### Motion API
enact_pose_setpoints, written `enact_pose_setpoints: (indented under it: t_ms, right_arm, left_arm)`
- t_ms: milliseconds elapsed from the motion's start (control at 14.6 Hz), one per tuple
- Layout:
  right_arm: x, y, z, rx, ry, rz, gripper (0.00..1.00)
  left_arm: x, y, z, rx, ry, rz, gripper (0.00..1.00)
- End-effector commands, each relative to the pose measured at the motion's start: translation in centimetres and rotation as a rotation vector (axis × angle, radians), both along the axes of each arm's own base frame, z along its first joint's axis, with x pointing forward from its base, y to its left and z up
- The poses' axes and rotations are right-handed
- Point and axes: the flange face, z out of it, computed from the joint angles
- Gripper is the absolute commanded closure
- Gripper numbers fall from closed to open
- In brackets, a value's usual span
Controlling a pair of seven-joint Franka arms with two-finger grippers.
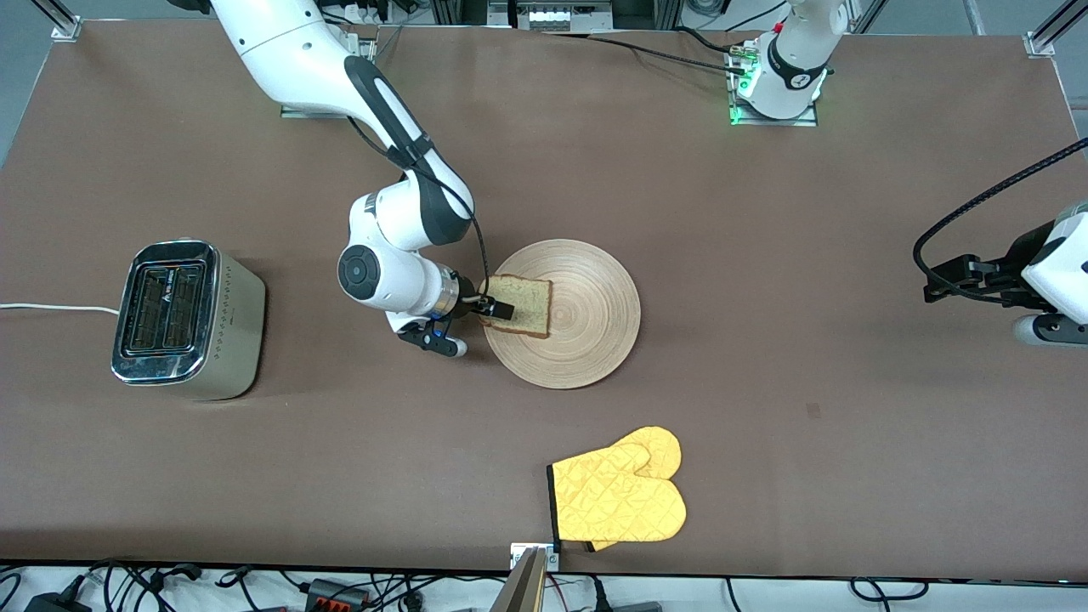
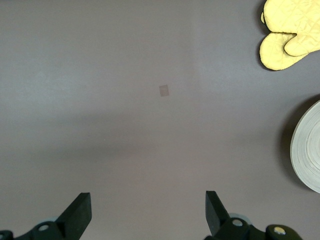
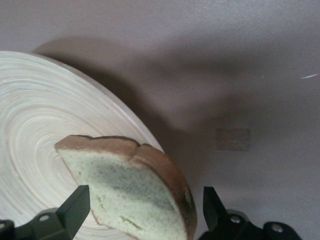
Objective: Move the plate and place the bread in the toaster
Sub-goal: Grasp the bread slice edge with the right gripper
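Brown tabletop fills our front view. At centre, our right gripper [image 1: 493, 309] straddles the squarish pale bread slice [image 1: 520, 306] with jaws spread, unclamped, on the round bamboo plate [image 1: 586, 314]. Our left gripper [image 2: 147, 212] waits open at the frame's right edge; the chrome toaster [image 1: 183, 319] sits at middle left.

Bare table [image 1: 340, 442] lies between toaster [image 1: 187, 319] and plate [image 1: 586, 331].
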Motion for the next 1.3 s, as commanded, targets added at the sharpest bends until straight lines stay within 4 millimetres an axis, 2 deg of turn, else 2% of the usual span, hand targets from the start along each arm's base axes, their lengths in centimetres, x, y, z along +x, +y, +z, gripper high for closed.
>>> enact_pose_setpoints:
  t_ms: [0,137,206,343,548,617,822,1028,1234]
  right_arm:
    - [0.1,0.0,-0.2,0.006,0.006,-0.022,0.00]
    - [0.1,0.1,-0.1,0.006,0.007,-0.025,0.01]
    - [0.1,0.2,-0.1,0.006,0.007,-0.023,0.10]
    - [0.1,0.0,-0.2,0.005,0.014,-0.025,0.28]
    - [0.3,-0.2,0.2,0.010,0.006,-0.018,0.66]
    - [0.5,-0.2,0.5,0.013,0.000,-0.019,0.76]
    - [0.6,0.1,1.8,0.022,-0.017,-0.011,0.86]
    - [0.8,0.4,3.1,0.032,-0.018,0.000,0.89]
    - [1.1,0.3,4.8,0.035,-0.015,0.013,0.99]
  left_arm:
    - [0.4,-0.1,0.3,-0.005,-0.018,0.008,0.00]
    - [0.3,0.1,0.7,0.030,-0.029,0.006,0.00]
    - [0.2,0.1,1.0,0.030,-0.033,0.008,0.00]
    - [0.2,0.2,1.1,0.029,-0.035,0.010,0.00]
    - [0.2,0.8,1.1,0.033,-0.033,0.017,0.00]
    - [0.2,0.8,1.1,0.033,-0.033,0.017,0.00]
    - [0.2,0.7,1.1,0.032,-0.035,0.016,0.00]
    - [0.2,0.6,1.0,0.033,-0.032,0.014,0.00]
    - [0.2,0.6,0.8,0.031,-0.030,0.015,0.00]
